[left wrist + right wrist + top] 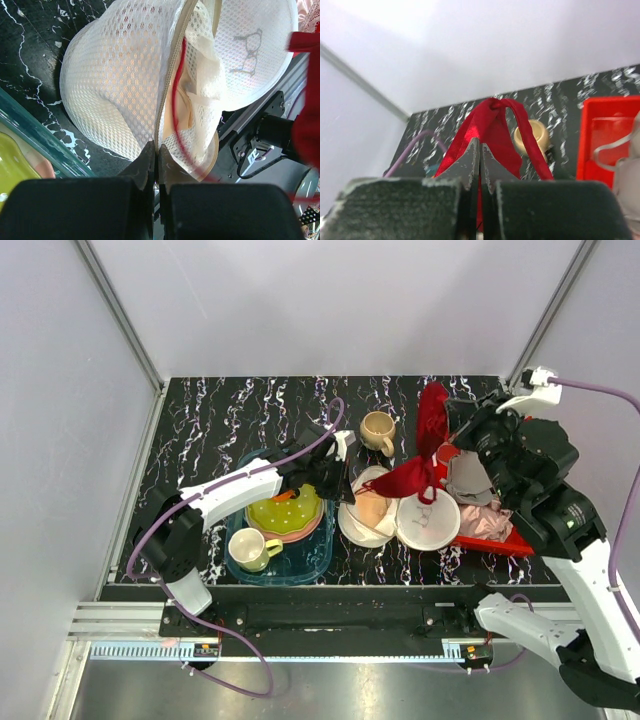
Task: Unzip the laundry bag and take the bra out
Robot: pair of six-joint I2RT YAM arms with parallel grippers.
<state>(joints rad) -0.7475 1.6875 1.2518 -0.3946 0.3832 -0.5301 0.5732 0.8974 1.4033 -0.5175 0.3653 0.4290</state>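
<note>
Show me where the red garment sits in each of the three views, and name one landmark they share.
Top external: centre right, the red garment hangs over the laundry bag.
Left wrist: at the right edge, beside the bag.
Right wrist: centre, pinched in the right gripper.
Shared landmark: the black marbled table, seen in all three.

Laundry bag (400,518) mid-table, halves side by side, the bra (368,508) in the left one. Just left, the left tray (300,570) carries stacked plates (285,515) behind a mug (250,550). Behind the bag stands a second mug (378,430), the right tray (500,543) beside it holds a heap of garments (485,522), and a loose garment (415,478) hangs over the bag's rear edge.
</note>
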